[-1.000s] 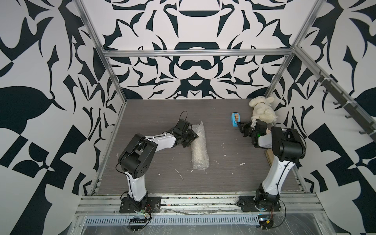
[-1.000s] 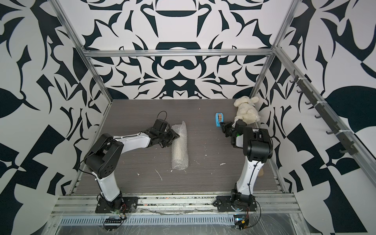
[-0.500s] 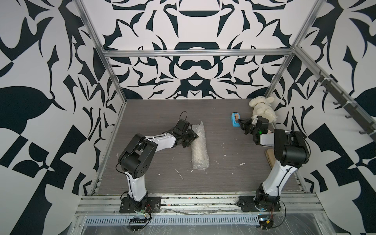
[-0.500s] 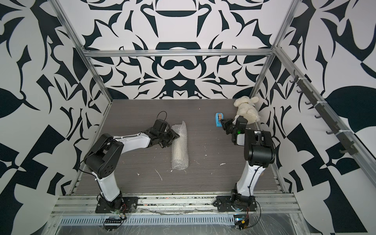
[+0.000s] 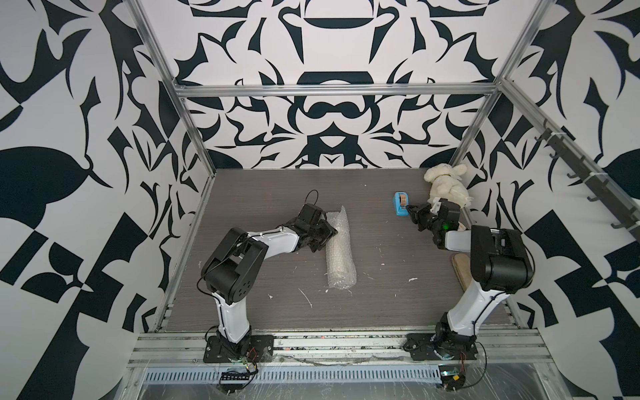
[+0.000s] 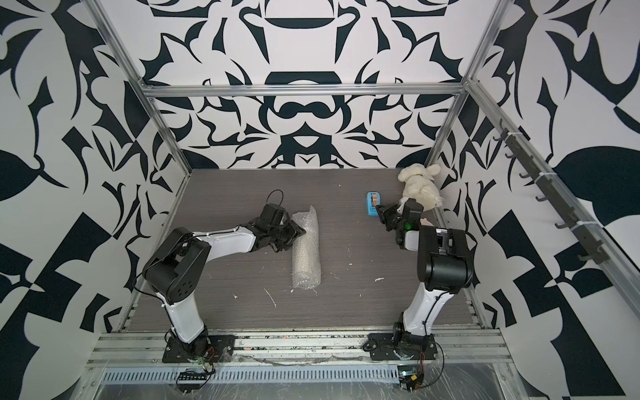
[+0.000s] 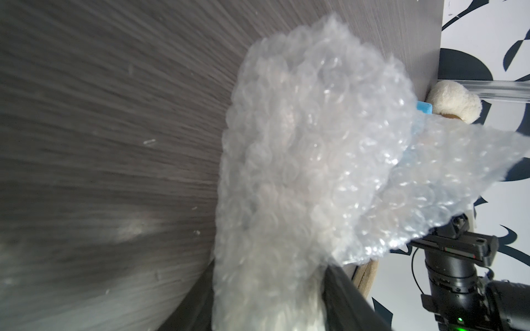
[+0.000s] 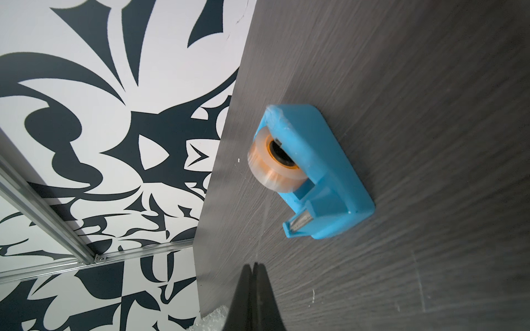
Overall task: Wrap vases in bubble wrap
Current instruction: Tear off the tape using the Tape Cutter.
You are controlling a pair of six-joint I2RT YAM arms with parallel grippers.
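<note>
The bubble wrap lies rolled into a long bundle in the middle of the table. The vase shows only as a cream shape through the plastic. My left gripper holds the far end of the bundle, a dark finger on each side, and a loose flap of wrap sticks out beyond. My right gripper is shut just in front of the blue tape dispenser. A faint clear strip of tape runs from the roll to its tips.
The tape dispenser stands at the back right, beside a cream plush toy in the corner. A tan flat object lies along the right wall by my right arm. Small white scraps dot the near table.
My right gripper has shifted slightly towards the back by the dispenser, its jaws closing fully, and its elbow has dropped a little. The left arm and the bundle have not moved.
</note>
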